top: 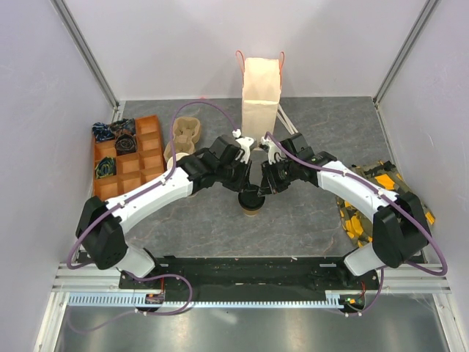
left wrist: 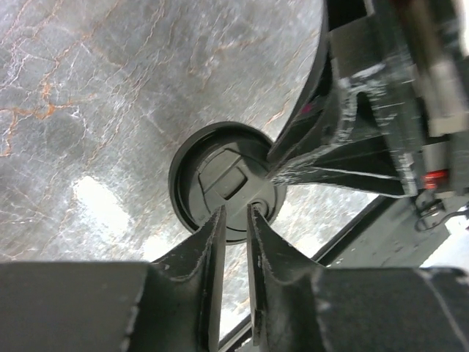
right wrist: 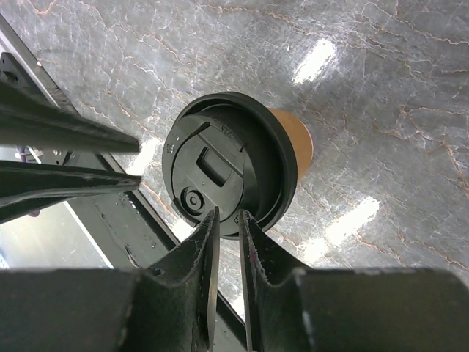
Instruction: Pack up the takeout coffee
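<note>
Likely light and crushable, the black-lidded tan paper cup [right wrist: 231, 161] is best taken mid-wall; left claw [left wrist: 234, 214] and right claw [right wrist: 227, 214] are narrowed.

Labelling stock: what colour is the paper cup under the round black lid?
The paper cup is tan-brown, clearest in right wrist view.

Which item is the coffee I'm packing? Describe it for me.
Start at the tall paper bag at the back centre. In front of it on the grey table stands a small brown cup, the only thing wearing a round black lid.
</note>
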Tool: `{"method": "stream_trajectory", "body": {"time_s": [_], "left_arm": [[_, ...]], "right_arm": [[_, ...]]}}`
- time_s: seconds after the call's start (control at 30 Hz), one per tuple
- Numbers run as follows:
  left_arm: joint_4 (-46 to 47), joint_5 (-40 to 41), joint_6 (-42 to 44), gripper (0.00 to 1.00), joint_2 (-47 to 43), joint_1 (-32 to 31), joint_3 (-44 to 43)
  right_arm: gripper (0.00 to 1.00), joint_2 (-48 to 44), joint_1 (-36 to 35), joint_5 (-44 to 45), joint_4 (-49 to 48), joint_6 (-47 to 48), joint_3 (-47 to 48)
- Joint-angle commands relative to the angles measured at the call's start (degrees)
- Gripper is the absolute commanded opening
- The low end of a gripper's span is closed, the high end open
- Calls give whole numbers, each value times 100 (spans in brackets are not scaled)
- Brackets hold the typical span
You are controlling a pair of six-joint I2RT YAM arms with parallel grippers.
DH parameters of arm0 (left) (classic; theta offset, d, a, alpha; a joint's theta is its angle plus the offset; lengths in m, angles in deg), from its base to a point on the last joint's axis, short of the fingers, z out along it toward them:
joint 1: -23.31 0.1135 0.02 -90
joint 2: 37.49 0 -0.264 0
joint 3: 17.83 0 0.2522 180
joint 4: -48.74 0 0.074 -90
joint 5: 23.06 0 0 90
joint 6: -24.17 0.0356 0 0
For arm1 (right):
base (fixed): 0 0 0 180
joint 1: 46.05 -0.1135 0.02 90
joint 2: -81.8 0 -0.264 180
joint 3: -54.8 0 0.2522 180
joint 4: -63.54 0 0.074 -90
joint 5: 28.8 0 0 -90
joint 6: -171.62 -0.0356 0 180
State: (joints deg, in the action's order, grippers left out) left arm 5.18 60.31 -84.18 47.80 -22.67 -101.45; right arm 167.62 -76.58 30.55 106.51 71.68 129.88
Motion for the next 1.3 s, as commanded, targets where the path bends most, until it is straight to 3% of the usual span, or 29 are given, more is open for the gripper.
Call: {"method": "stream_trajectory", "body": {"time_s": [0.0, 0.17, 0.37, 0.67, 0.87, 1.27], "left_arm": [[-52, -189, 569, 28, 119, 80, -238], [-105, -374, 1104, 31, -57, 159, -422], [-105, -514, 1149, 31, -180, 352, -362], [44, -1164, 1184, 31, -189, 493, -177], [124, -1147, 974, 28, -250, 502, 131], [133, -1349, 912, 25, -347, 502, 482]], "right_arm": [[24, 75, -6, 200, 49, 0, 38], [29, 23, -15, 200, 93, -35, 117], [38, -197, 11, 253, 164, -184, 187], [38, -426, 55, 226, 225, -185, 152], [38, -365, 46, 166, 366, -140, 21], [32, 286, 46, -37, 226, 97, 380]]}}
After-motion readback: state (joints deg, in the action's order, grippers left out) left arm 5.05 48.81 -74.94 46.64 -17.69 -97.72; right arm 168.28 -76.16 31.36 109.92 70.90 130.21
